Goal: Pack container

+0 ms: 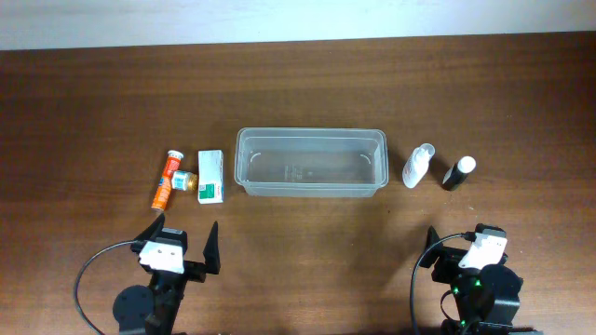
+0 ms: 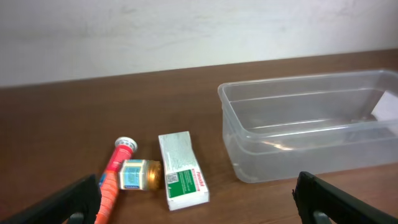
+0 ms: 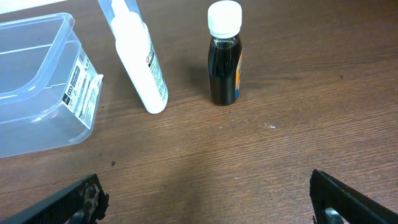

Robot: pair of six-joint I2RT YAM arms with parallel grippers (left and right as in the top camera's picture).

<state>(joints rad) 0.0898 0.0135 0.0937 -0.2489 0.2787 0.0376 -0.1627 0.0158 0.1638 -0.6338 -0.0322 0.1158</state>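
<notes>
Centrally, open-topped container sits btwn green-white box & white bottle.

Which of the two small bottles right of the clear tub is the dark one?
The dark bottle is the one farther from the tub: black body, white cap. The white bottle beside the tub is pale all over.

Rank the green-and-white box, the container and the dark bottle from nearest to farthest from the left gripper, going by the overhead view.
From the left gripper:
1. green-and-white box, just ahead of it
2. container, centre of the table
3. dark bottle, far right side
</notes>
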